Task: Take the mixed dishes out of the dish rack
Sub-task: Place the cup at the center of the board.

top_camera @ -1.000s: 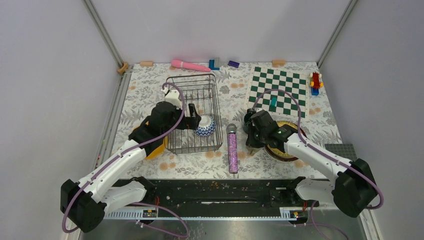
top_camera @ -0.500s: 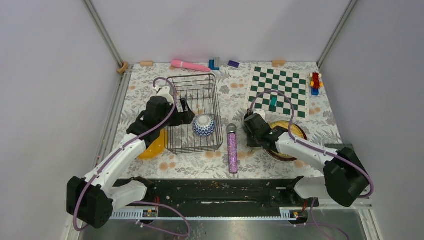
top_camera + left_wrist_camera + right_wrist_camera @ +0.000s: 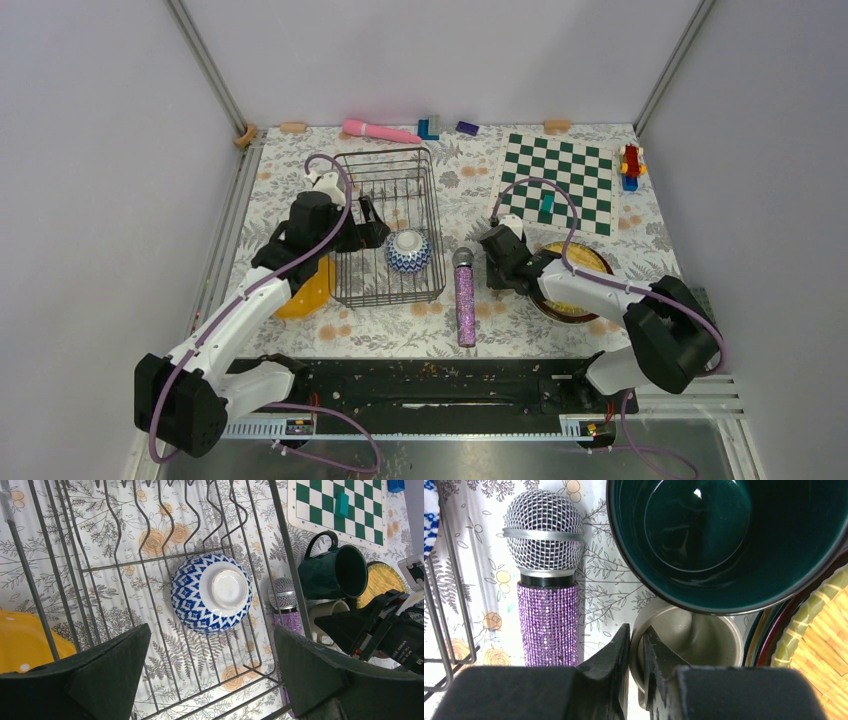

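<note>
Right claw [image 3: 636,645] pinching grey cup [image 3: 696,637] rim, left claw [image 3: 211,635] spread above upturned blue-white bowl [image 3: 212,592]

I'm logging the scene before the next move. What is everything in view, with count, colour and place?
rack: 1, black wire, left of centre
bowl: 1, blue-white, upside down in rack
yellow plate: 1, left of rack, outside it
microphone: 1, purple glitter, right of rack
mug: 1, dark teal, right of microphone
cup: 1, grey, just nearer than mug
plates: stack, count unclear, woven yellow top, right of cup
chessboard: 1, green-white, far right
teal piece: 1, on chessboard
brick toy: 1, red-yellow-blue, right of chessboard
pink toy, blue block, purple block: 1 each, far edge
left claw: black, open, over rack by bowl
right claw: black, shut on cup's rim
</note>
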Robot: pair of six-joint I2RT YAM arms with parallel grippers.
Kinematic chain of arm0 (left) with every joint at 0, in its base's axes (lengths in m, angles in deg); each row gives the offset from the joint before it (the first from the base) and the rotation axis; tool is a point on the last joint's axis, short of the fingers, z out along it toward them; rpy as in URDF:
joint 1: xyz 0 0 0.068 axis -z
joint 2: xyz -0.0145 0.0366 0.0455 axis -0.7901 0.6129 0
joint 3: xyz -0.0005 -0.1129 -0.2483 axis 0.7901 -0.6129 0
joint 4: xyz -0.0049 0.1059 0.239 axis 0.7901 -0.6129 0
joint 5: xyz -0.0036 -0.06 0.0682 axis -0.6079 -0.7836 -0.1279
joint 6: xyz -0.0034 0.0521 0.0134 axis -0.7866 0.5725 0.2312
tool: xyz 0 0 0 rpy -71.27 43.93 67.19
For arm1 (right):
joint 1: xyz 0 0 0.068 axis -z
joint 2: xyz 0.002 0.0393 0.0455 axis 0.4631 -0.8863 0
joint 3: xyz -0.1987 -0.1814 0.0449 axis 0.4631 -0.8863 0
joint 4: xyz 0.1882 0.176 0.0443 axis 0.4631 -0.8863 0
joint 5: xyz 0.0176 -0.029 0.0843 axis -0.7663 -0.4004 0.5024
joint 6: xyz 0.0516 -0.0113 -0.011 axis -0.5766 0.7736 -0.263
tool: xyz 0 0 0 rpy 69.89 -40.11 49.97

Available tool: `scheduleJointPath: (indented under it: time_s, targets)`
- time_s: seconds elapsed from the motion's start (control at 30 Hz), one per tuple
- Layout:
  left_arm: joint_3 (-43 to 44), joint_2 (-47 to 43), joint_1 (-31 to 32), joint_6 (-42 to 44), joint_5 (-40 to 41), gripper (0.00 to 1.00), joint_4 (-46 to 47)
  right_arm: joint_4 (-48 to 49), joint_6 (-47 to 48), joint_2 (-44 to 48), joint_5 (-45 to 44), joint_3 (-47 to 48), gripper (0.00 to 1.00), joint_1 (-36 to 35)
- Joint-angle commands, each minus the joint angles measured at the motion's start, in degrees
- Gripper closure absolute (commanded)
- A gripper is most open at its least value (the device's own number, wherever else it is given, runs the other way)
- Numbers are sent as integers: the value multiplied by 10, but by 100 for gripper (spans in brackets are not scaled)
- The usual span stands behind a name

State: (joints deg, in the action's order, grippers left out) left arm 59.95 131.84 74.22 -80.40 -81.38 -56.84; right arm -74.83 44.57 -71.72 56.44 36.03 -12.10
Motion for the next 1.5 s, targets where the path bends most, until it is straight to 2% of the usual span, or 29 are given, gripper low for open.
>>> scheduleJointPath:
  time_s: [0.0, 0.2, 0.43, 0.73, 0.83, 0.9, 0.93, 0.97, 1.1, 1.27, 1.47]
  targets:
    - [11, -9, -5, -5, -17, 1, 23, 24, 6, -17, -43, 29, 93, -7]
    - [9, -7, -6, -6, -26, 1, 27, 24, 10, -22, -48, 36, 86, -9]
    - [10, -8, -8, -7, -29, 1, 24, 3, 5, 17, -42, 33, 63, -13]
    - [9, -8, -10, -9, -31, 1, 25, -31, 6, 126, -11, 21, 45, -14]
    - [7, -10, -11, -12, -31, 1, 27, -24, 28, 178, 21, 21, 33, -13]
    - [6, -9, -11, -15, -31, 1, 30, -10, 49, 210, 62, 26, 18, -14]
    - [5, -9, -11, -17, -31, 1, 31, -4, 59, 219, 82, 29, 4, -13]
    - [3, -7, -11, -19, -29, 1, 34, 6, 66, 225, 104, 32, 1, -13]
    - [-4, 1, -16, -41, -17, 1, 40, 36, 85, 218, 152, 57, 0, -14]
    - [-27, -12, -33, -85, 5, 1, 54, 8, 117, 139, 201, 144, 0, -25]
    - [-61, -50, -37, -120, 47, 1, 60, -72, 163, 6, 163, 284, 2, -85]
